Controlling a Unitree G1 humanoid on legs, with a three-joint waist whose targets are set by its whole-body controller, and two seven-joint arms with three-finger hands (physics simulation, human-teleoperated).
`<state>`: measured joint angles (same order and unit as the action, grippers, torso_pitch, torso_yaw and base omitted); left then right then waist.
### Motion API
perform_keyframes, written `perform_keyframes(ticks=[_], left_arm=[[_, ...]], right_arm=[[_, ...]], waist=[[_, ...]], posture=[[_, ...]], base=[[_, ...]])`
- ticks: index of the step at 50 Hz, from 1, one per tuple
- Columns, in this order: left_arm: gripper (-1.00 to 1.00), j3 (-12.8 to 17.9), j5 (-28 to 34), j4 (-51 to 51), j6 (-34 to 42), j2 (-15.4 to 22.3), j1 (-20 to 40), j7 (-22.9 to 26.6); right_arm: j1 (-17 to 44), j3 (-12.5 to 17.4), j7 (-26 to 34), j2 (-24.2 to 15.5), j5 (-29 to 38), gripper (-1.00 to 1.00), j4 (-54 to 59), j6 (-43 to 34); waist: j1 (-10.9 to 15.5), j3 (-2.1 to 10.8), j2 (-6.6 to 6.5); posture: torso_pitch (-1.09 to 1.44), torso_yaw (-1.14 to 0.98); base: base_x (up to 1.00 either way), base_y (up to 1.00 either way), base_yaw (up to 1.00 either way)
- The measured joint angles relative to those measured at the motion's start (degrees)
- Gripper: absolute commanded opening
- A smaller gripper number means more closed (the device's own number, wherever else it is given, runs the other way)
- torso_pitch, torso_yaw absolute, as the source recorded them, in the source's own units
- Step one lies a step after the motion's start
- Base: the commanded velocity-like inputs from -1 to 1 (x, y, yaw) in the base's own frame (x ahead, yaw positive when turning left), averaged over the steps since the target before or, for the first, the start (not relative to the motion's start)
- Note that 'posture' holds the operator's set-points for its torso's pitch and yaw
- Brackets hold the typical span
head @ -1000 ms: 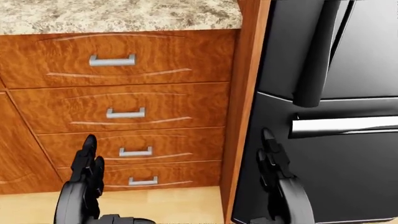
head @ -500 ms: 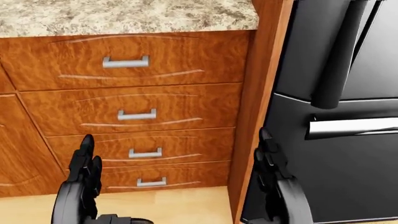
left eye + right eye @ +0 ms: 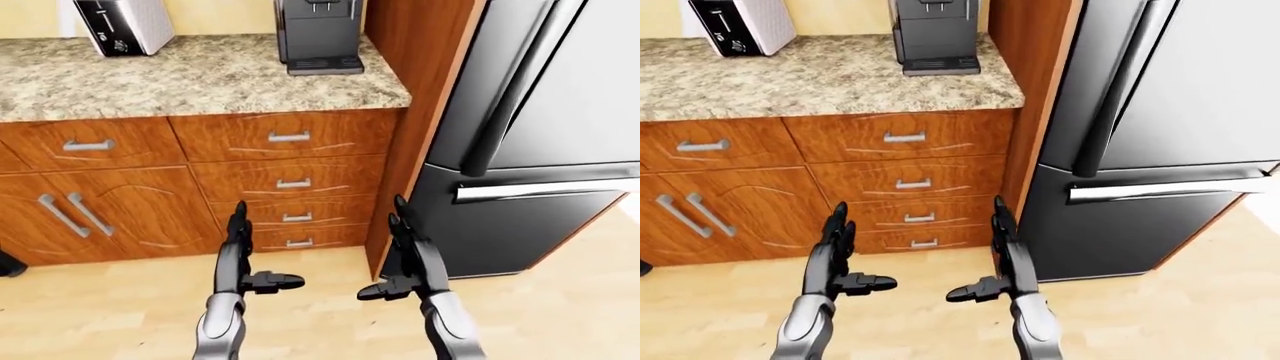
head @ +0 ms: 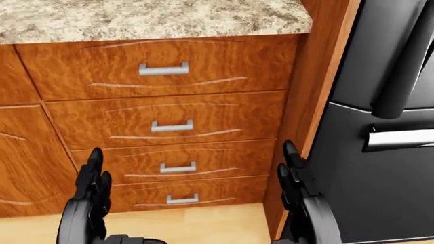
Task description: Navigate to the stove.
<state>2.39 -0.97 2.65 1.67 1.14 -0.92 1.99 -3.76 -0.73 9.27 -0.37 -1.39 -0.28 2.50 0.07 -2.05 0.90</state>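
Both hands hang low over the wooden floor [image 3: 320, 322], empty. The left hand [image 3: 240, 259] has its fingers spread, thumb pointing right; the right hand [image 3: 408, 259] is likewise spread, thumb pointing left. Beyond them stands a stack of wooden drawers [image 3: 290, 187] with metal handles, under a granite countertop [image 3: 190, 79]. On it, far off, sit a black coffee machine [image 3: 318, 34] and, further left, a toaster [image 3: 122, 24]. To the right stands a black fridge [image 3: 540, 135]. The stove does not show in any view.
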Motion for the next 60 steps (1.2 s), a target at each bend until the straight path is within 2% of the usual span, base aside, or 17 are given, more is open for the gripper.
perform_keyframes(ticks=[4, 6, 9, 14, 17, 18, 22, 32, 34, 38, 43, 45, 46, 50, 58, 59, 60], left_arm=[[1.0, -0.01, -0.02, -0.38, -0.21, -0.04, 0.2, 0.1], [1.0, -0.67, -0.03, 0.12, -0.21, -0.54, 0.11, 0.18], [1.0, -1.14, -0.03, 0.68, 0.31, -0.55, -0.25, 0.5], [1.0, -0.7, -0.03, -0.33, -0.1, -0.45, 0.27, 0.39], [1.0, -0.74, -0.03, -0.63, -0.41, -0.44, 0.27, 0.38], [1.0, -0.48, -0.04, -0.42, -0.42, -0.05, 0.35, 0.36], [1.0, 0.81, 0.01, 0.43, 0.08, 0.22, -0.31, -0.17], [1.0, -0.02, -0.02, -0.38, -0.2, -0.04, 0.2, 0.1], [1.0, -0.69, -0.03, 0.1, -0.21, -0.54, 0.11, 0.19], [1.0, -1.03, -0.03, 0.57, 0.37, -0.52, -0.15, 0.51], [1.0, -0.72, -0.03, -0.44, -0.23, -0.46, 0.3, 0.37], [1.0, -0.75, -0.03, -0.6, -0.39, -0.45, 0.27, 0.37], [1.0, -0.5, -0.03, -0.42, -0.41, -0.07, 0.34, 0.36], [1.0, 0.82, 0.01, 0.41, 0.06, 0.23, -0.3, -0.17], [1.0, -0.07, -0.02, -0.25, -0.13, 0.0, 0.11, 0.1], [1.0, -0.14, -0.02, -0.34, -0.21, -0.19, 0.28, 0.12], [1.0, -0.5, -0.02, -0.08, -0.24, -0.5, 0.35, 0.16]], right_arm=[[0.34, -0.05, -0.02, -0.04, -0.18, 1.0, 0.22, 0.38], [0.31, 0.63, -0.11, -0.45, -0.22, 1.0, 0.92, 0.25], [-0.38, 0.99, -0.42, -0.5, -0.17, 1.0, 0.99, -0.57], [0.13, 0.62, -0.28, -0.51, -0.19, 1.0, -0.15, -0.26], [0.02, 0.46, -0.15, -0.48, -0.16, 1.0, -0.53, -0.17], [0.14, 0.2, -0.11, -0.05, -0.14, 1.0, -0.39, -0.15], [-0.2, -1.16, 0.55, 0.2, -0.05, 1.0, 0.87, -0.34], [-0.06, -0.31, 0.44, -0.08, -0.18, 1.0, -0.61, 0.23], [-0.26, 0.32, 0.33, -0.47, -0.13, 1.0, -0.07, 0.06], [-0.72, 0.66, 0.03, -0.5, -0.02, 1.0, 0.2, -0.6], [-0.23, 0.4, 0.17, -0.51, -0.06, 1.0, -0.43, -0.08], [-0.2, 0.35, 0.23, -0.51, -0.05, 1.0, -0.57, -0.05], [-0.06, 0.13, 0.25, -0.11, -0.03, 1.0, -0.44, -0.04], [-0.54, -1.3, 0.76, 0.23, 0.05, 1.0, 0.02, -0.69], [-0.13, -0.12, 0.38, -0.03, -0.16, 1.0, -0.89, -0.35], [0.04, -0.02, 0.37, -0.22, -0.2, 1.0, -0.8, -0.19], [0.14, 0.37, 0.32, -0.48, -0.22, 1.0, -0.35, -0.05]], waist=[[-0.18, 0.32, 3.09], [-0.92, -0.1, 1.85], [-1.07, 0.56, 2.08], [-0.92, 0.02, -1.53], [-0.87, 0.36, -5.05], [-0.47, 0.55, -5.05], [0.46, 0.37, -3.88], [-0.29, 0.3, 3.09], [-0.97, -0.08, 1.89], [-1.02, 0.6, 1.65], [-0.98, -0.02, -2.47], [-0.9, 0.35, -4.99], [-0.5, 0.58, -4.99], [0.34, 0.3, -3.52], [-0.32, -0.15, 2.38], [-0.59, 0.05, 2.74], [-1.07, -0.17, 1.98]], posture=[[0.0, 0.0], [0.0, 0.0], [0.0, 0.0], [0.0, 0.0], [0.0, 0.0], [0.0, 0.0], [0.0, 0.0], [0.0, 0.0], [0.0, 0.0], [0.0, 0.0], [0.0, 0.0], [0.0, 0.0], [0.0, 0.0], [0.0, 0.0], [0.0, 0.0], [0.0, 0.0], [0.0, 0.0]], base=[[0.0, 0.22, 0.0], [0.0, 0.22, 0.0], [0.0, 0.23, 0.0], [0.0, 0.22, 0.0], [0.0, 0.23, 0.0], [0.0, 0.22, 0.0], [0.0, 0.22, 0.0], [0.0, 0.23, 0.0], [0.0, 0.23, 0.0], [0.0, 0.23, 0.0], [0.0, 0.23, 0.0], [0.0, 0.26, 0.0], [0.0, 0.27, 0.0], [0.0, 0.28, 0.0], [0.0, 0.29, 0.0], [0.0, 0.31, 0.0], [0.0, 0.31, 0.0]])
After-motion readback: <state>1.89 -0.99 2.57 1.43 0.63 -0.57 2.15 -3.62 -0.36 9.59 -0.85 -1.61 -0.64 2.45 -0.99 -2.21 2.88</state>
